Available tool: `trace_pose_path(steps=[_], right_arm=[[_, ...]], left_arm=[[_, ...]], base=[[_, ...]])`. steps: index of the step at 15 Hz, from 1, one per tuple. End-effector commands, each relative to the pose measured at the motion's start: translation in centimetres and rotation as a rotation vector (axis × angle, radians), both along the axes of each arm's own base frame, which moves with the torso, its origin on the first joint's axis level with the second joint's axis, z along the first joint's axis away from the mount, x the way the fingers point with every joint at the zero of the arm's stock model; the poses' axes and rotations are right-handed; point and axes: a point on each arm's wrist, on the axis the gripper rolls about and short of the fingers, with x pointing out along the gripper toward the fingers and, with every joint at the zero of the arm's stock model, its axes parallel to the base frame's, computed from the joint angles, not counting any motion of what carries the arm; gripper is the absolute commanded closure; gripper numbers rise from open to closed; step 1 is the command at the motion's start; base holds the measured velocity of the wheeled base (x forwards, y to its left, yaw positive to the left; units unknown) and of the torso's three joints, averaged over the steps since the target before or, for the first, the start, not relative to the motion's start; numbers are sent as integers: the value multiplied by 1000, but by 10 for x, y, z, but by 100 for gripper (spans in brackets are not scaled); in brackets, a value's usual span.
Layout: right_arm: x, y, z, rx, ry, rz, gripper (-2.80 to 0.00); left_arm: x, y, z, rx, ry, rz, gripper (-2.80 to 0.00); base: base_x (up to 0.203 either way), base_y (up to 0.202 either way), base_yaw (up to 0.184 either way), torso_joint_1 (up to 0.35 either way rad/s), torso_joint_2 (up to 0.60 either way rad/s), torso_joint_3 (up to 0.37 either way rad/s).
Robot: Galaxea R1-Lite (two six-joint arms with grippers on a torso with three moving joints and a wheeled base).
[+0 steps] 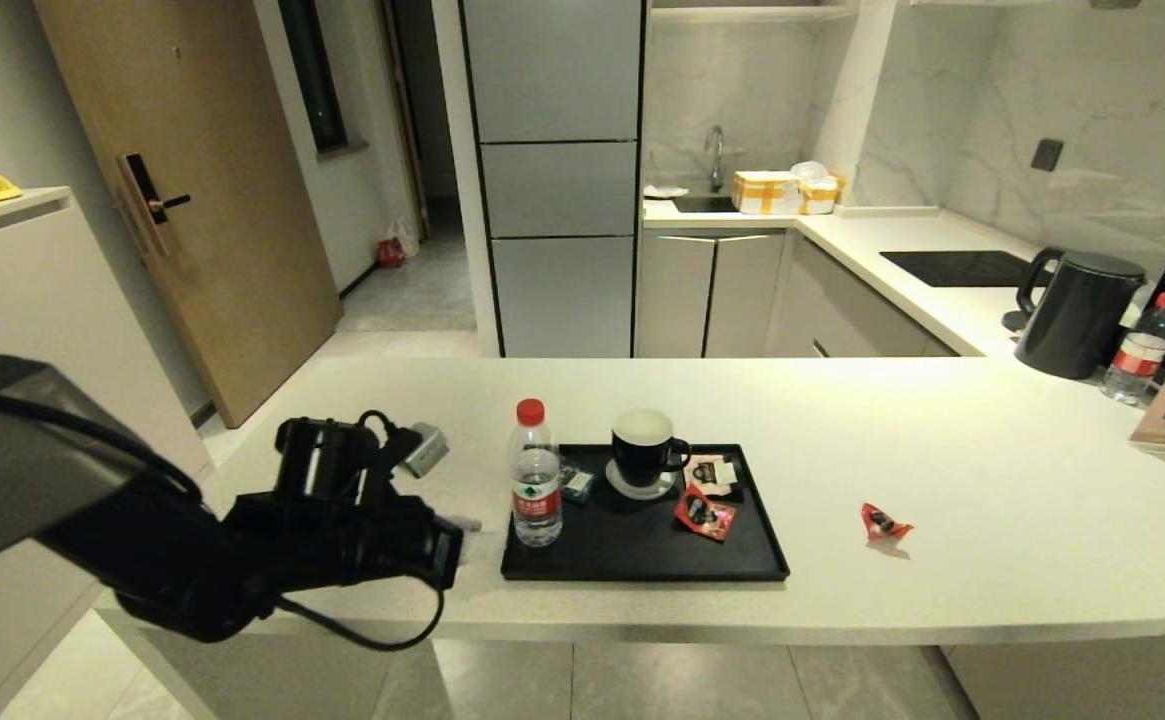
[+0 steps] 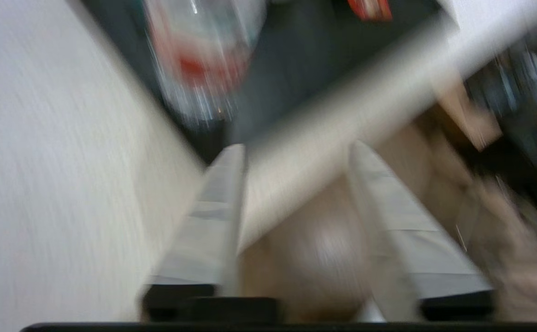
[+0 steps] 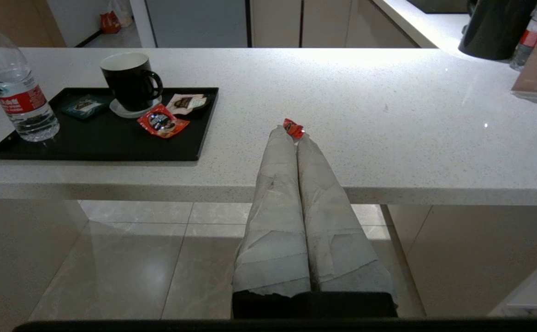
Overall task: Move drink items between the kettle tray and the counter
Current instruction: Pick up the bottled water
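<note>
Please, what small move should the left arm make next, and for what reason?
Probably a short advance toward the water bottle. The left gripper is open and empty at the counter edge beside the tray, and the bottle stands upright on the tray's near left corner, not yet between the jaws.

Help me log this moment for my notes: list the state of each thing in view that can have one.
water bottle: upright, capped, on the tray's left end
black tray: flat on the counter
mug: upright on its coaster
red sachet: lying on the tray
second red sachet: lying on the counter, off the tray
left gripper: open, empty, left of the bottle
right gripper: shut, empty
</note>
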Motion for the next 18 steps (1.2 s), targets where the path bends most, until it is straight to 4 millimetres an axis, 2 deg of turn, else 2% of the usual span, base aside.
trace_pose_path(steps=[1, 3, 6, 10, 12, 14, 18], right_arm=[[0, 0, 0, -1, 1, 1, 0], [0, 0, 0, -1, 3, 1, 0], [0, 0, 0, -1, 1, 1, 0], [0, 0, 0, -1, 1, 1, 0], [0, 0, 0, -1, 3, 1, 0], [0, 0, 0, -1, 1, 1, 0], [0, 0, 0, -1, 1, 1, 0]], left_arm=[[14, -13, -22, -11, -8, 26, -280], [24, -20, -20, -8, -40, 49, -280], [35, -41, -25, 40, -83, 96, -280], [44, -49, -40, 98, -102, 137, -280], [45, -49, -40, 99, -105, 138, -280], [61, -58, -42, 117, -164, 205, -280], [79, -70, -51, 138, -206, 263, -280]], base=[[0, 0, 0, 0, 0, 0], [0, 0, 0, 0, 0, 0], [0, 0, 0, 0, 0, 0], [0, 0, 0, 0, 0, 0], [0, 0, 0, 0, 0, 0], [0, 0, 0, 0, 0, 0], [0, 0, 0, 0, 0, 0]])
